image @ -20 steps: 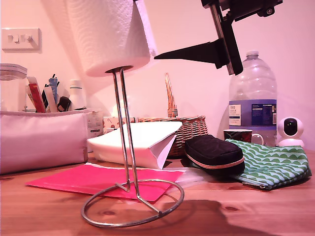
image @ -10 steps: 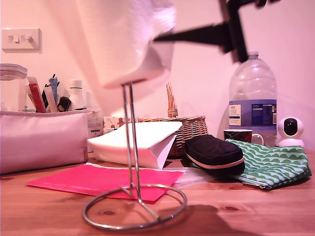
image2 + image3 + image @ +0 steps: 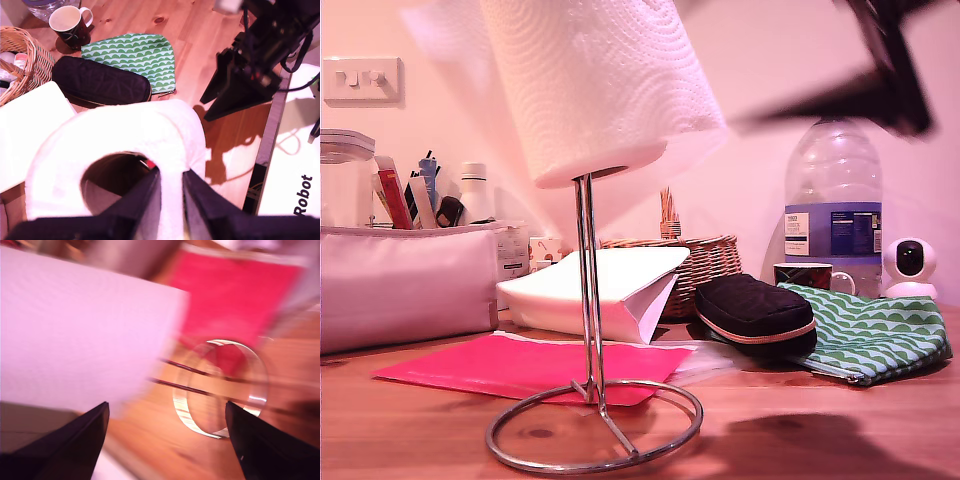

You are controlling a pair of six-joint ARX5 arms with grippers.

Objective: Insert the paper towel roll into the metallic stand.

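Clamped on the wall of the paper towel roll (image 3: pixel 120 150), my first end effector (image 3: pixel 171 200) has one finger inside the hollow core and one outside, a grip that leaves the core free for the metallic stand (image 3: pixel 588 300). In the exterior view the roll sits tilted on the top of the stand's upright loop, well above the ring base on the tabletop (image 3: pixel 820 440), so I judge it only started. Beyond the stand toward that view's right, my second end effector (image 3: pixel 165 435) is blurred, its fingers spread apart and holding nothing.
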